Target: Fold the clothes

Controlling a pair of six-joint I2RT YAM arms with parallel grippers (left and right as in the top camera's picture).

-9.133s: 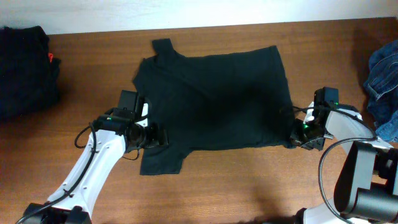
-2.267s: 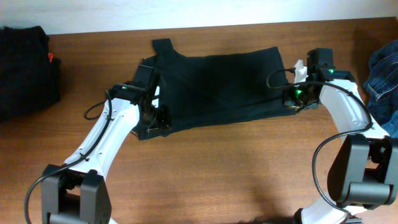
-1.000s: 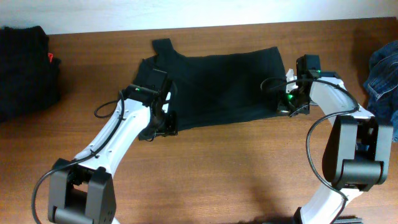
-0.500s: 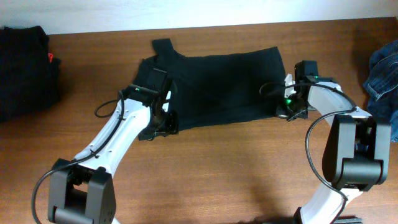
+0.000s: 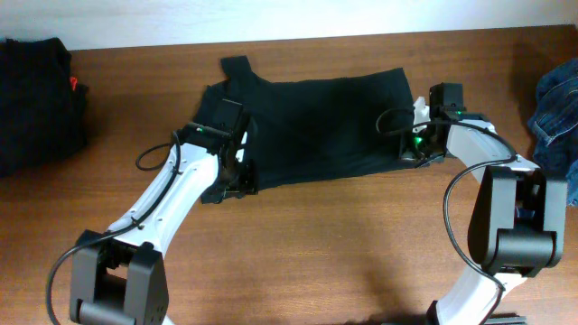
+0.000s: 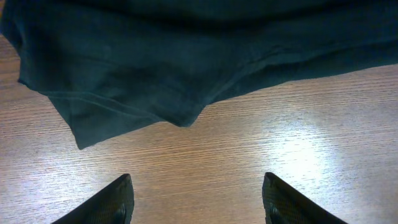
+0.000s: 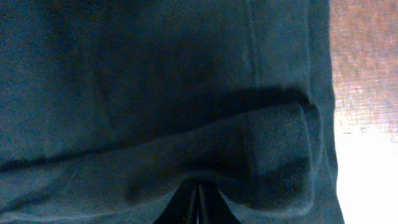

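Observation:
The clothes to fold are a black T-shirt [image 5: 316, 126] lying flat mid-table, its near edge turned back so it forms a wide band. My left gripper [image 5: 233, 181] hovers at the band's near left corner. In the left wrist view it [image 6: 197, 177] stands open over bare wood, just short of the T-shirt [image 6: 186, 62] and its sleeve. My right gripper [image 5: 411, 152] is at the band's right edge. Seen from the right wrist, it [image 7: 198, 185] is shut with a tented fold of the T-shirt [image 7: 155, 93] pinched at its tips.
A heap of dark clothes [image 5: 36, 99] sits at the far left and blue denim [image 5: 555, 108] at the right edge. Brown wooden table [image 5: 343, 244] stretches in front of the shirt. A white wall runs along the back.
Since the oldest frame the shirt's near edge has been turned up and over. In the last second the left jaws stayed part open and both arms hardly moved.

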